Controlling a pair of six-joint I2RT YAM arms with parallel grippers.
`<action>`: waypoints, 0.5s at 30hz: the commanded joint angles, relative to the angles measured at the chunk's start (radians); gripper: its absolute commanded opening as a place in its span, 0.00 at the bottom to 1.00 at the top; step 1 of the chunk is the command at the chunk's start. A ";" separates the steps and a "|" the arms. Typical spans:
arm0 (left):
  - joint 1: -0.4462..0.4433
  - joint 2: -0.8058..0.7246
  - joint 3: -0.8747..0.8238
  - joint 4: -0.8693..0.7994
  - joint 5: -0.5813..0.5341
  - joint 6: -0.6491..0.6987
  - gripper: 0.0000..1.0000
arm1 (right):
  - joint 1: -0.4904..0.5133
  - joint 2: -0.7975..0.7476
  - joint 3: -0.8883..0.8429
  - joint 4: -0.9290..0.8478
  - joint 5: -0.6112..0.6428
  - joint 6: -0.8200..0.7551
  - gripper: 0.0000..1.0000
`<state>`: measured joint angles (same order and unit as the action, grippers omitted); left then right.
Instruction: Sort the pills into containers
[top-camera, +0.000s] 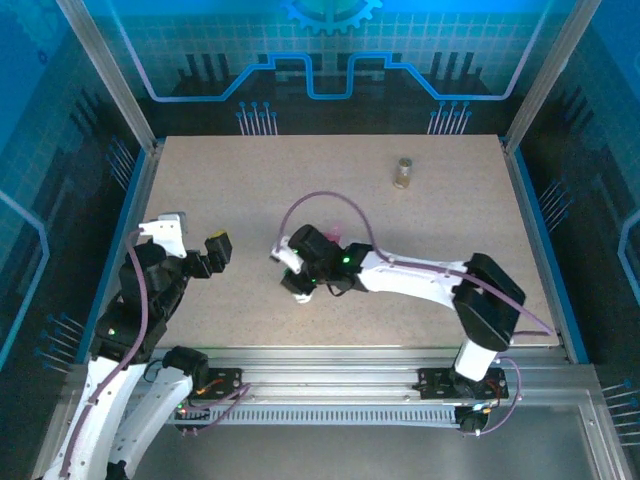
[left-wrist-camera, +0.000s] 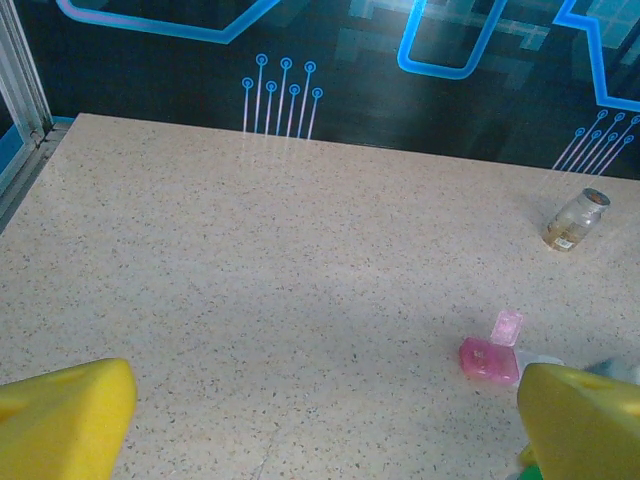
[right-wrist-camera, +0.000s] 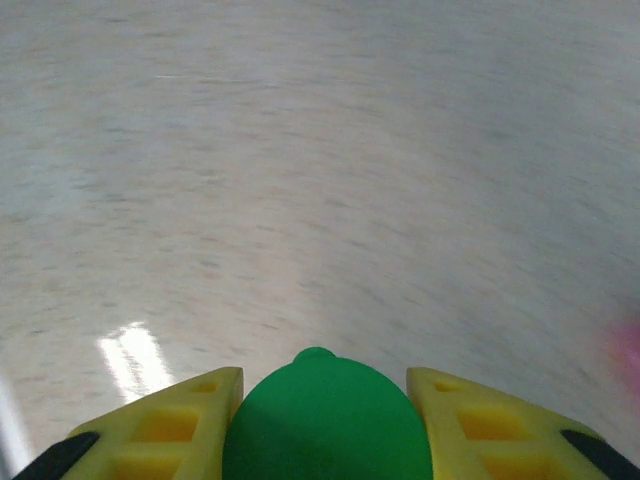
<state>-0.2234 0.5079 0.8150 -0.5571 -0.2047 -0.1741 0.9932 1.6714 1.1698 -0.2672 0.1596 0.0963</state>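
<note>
Right pincer grasps the green cap over mid-counter. Left pincer hangs released. Pink vial lies nearby. Amber bottle stands far back, its label unreadable.

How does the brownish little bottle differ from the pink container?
The amber bottle stands upright, alone, far back on the table; the pink container lies low mid-table, beside the right arm. The amber bottle is capped; the pink container's lid seems flipped open. Both are small and see-through.
</note>
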 joint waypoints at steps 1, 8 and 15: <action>0.008 0.004 0.003 -0.001 0.019 0.006 0.98 | -0.001 -0.099 -0.115 0.019 0.284 0.231 0.29; 0.008 0.013 0.017 -0.008 0.039 -0.005 0.96 | -0.002 -0.172 -0.253 0.161 0.490 0.517 0.29; 0.008 0.022 0.032 -0.013 0.046 -0.009 0.95 | 0.033 -0.095 -0.150 -0.106 0.863 0.986 0.30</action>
<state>-0.2234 0.5293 0.8162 -0.5652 -0.1810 -0.1780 1.0042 1.5398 0.9440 -0.2375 0.7662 0.7799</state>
